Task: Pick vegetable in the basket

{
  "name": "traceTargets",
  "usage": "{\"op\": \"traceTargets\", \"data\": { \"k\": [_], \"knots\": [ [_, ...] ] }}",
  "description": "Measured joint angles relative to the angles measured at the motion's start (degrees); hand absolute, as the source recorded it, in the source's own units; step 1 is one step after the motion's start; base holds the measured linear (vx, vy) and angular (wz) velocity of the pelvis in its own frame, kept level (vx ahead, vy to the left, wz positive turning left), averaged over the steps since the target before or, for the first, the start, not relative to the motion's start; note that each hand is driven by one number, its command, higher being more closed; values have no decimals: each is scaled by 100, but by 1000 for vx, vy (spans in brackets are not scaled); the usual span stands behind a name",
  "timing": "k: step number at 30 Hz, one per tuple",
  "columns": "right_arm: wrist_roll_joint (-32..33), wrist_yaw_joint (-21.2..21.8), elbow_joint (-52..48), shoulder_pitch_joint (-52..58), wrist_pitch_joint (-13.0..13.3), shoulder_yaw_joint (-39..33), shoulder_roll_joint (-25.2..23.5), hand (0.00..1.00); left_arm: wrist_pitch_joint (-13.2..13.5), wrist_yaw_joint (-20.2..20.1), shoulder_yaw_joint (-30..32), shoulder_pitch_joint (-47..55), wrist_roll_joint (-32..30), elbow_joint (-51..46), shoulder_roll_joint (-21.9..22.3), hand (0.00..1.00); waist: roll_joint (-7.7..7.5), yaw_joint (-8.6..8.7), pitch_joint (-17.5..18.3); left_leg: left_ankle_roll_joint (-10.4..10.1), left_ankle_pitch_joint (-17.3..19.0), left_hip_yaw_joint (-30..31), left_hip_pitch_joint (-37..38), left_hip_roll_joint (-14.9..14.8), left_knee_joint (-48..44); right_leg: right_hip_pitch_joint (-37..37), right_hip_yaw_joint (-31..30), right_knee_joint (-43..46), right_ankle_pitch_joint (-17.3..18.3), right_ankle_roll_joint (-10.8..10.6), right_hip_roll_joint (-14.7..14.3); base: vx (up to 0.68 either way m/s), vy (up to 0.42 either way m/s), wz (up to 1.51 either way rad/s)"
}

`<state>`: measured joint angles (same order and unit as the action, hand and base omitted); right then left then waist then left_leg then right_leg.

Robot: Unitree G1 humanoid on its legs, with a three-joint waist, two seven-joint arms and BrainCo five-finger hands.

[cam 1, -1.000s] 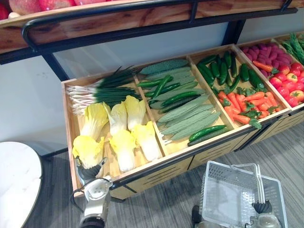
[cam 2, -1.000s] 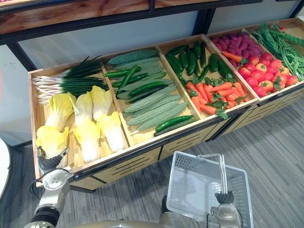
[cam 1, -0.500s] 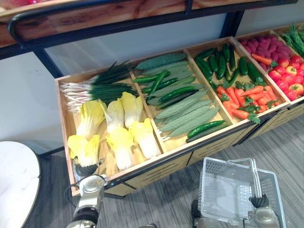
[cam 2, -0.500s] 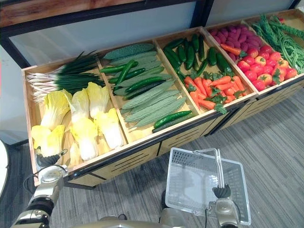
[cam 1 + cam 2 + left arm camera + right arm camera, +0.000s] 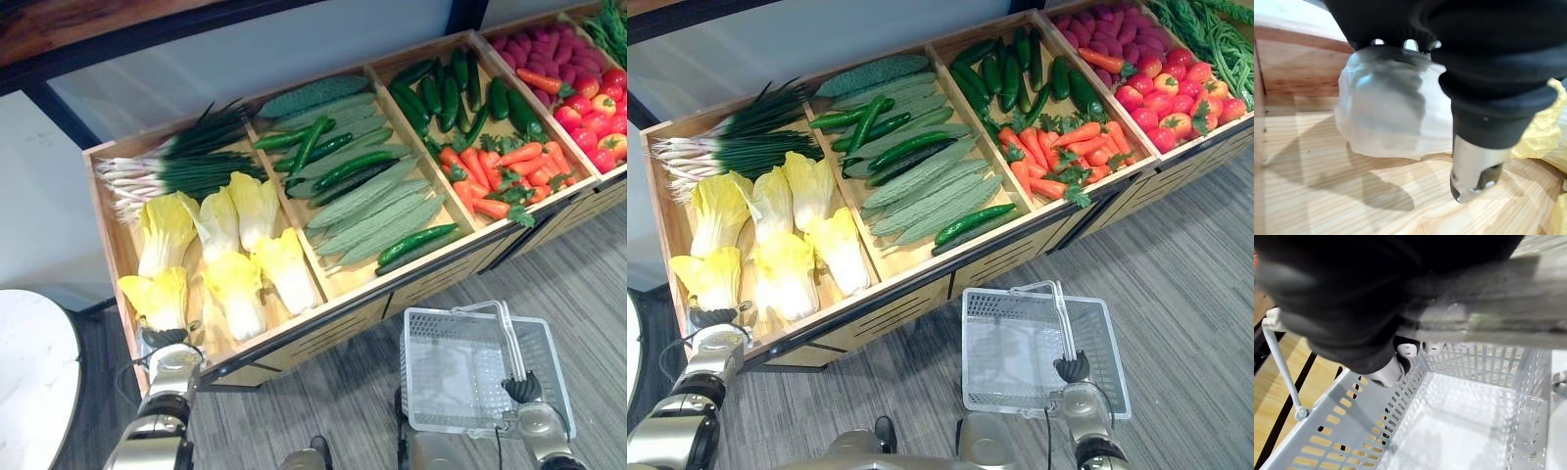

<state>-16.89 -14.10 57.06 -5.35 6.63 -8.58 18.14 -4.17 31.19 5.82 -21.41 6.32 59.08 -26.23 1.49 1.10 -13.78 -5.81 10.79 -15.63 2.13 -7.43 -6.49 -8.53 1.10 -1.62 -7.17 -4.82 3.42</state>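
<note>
Wooden front edge (image 5: 265, 338): it runs just on the robot's side of the left hand (image 5: 165, 339). If the hand pulls straight back, the cabbage may knock against this edge and fall out of the hold, I think.
Cabbage (image 5: 1391, 112): the task's thing lies on the boards of the end compartment. Its white stub is under the left hand and its yellow leaves point away from it. The stub looks smooth and round, so it probably slips if the hold is shallow.
Neighbour cabbages (image 5: 235, 289): they lie just beside the left hand, on its inner side. Their loose leaves may catch and be dragged along.
Basket (image 5: 1019, 294): it is held over the floor, well apart from the left hand, with nothing inside. The carry across is long, and a swing of the basket may make the drop miss.
Left hand: it is low in the front corner of the compartment, palm over the stub, and the arm comes up from below. Whether it is clamped on the cabbage I cannot tell.
Right hand (image 5: 1073, 370): it is curled round the basket handle (image 5: 1055, 311) and carries the basket in front of the robot.
</note>
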Motion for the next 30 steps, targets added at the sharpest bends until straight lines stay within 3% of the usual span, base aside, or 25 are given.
{"op": "traceTargets", "data": {
  "k": [5, 10, 11, 12, 15, 16, 17, 21, 24, 30],
  "knots": [
    [1, -73, -18, -10, 47, 52, -2, 100, -99, -104, -91, -187, 25, 201, -135, 100, -7, -32, -37, -14, 10, -165, -3, -20, 0, -28, -52, 8, -4, -6, 5, -1, -7, -5],
    [-2, -73, -16, -14, 114, 91, -2, 100, 79, -104, -105, -196, 220, 199, -92, 100, -7, -126, -38, -11, 6, -262, 2, -19, -57, -29, -43, 8, -5, -7, 30, 14, 3, -1],
    [-2, -75, -14, -13, 120, 119, -4, 100, 171, -104, -105, -196, 480, 201, -89, 100, -13, -123, -41, -11, 6, -261, 4, -13, -57, -25, -39, 8, -9, -13, 38, -30, -13, 8],
    [-1, -92, 27, 5, 115, 67, -52, 100, 925, 113, 84, -191, 1611, 196, 190, 100, -47, -106, -61, -8, 4, -225, 73, 11, -54, 76, 3, -20, -22, -31, 72, -33, -18, 8],
    [-1, -162, 69, 5, 115, -6, -117, 100, 1134, 232, 136, -171, 1611, 129, 236, 100, -124, -101, -106, -3, 1, -200, 104, 19, -45, 121, 23, -32, -29, -40, 78, -15, -18, 19],
    [-6, -209, 93, 104, 47, -313, -243, 100, 1583, 1054, 427, 311, 2068, -1408, 982, 100, -162, -52, -93, 44, -36, 85, 117, 93, 34, 337, 242, -257, -92, -90, 158, 14, -14, 45],
    [-8, -226, 81, 102, -14, -353, -302, 100, 1803, 1384, 416, 393, 2085, -1574, 1143, 100, -195, -46, -84, 44, -36, 92, 133, 100, 34, 378, 248, -303, -108, -92, 161, 33, -9, 42],
    [-9, -247, 57, 117, -56, -471, -358, 100, 1899, 1800, 536, 437, 2276, -1829, 1255, 100, -230, 2, -66, 45, -36, 90, 157, 128, 33, 394, 244, -325, -112, -93, 172, 12, -1, -2],
    [-28, -248, -43, 218, -137, -582, -404, 100, 2115, 2176, 695, 725, 2222, -3178, 1580, 100, -224, 17, -44, 47, -35, 148, 241, 149, 30, 512, 267, -358, -112, -93, 182, 4, -3, 1],
    [-64, -249, -48, 345, -139, -684, -428, 100, 2241, 2357, 759, 831, 2201, -3584, 1602, 100, -233, 27, 107, 53, -32, 206, 247, 175, 28, 521, 269, -346, -112, -92, 181, -21, -16, 1]
  ]
}}
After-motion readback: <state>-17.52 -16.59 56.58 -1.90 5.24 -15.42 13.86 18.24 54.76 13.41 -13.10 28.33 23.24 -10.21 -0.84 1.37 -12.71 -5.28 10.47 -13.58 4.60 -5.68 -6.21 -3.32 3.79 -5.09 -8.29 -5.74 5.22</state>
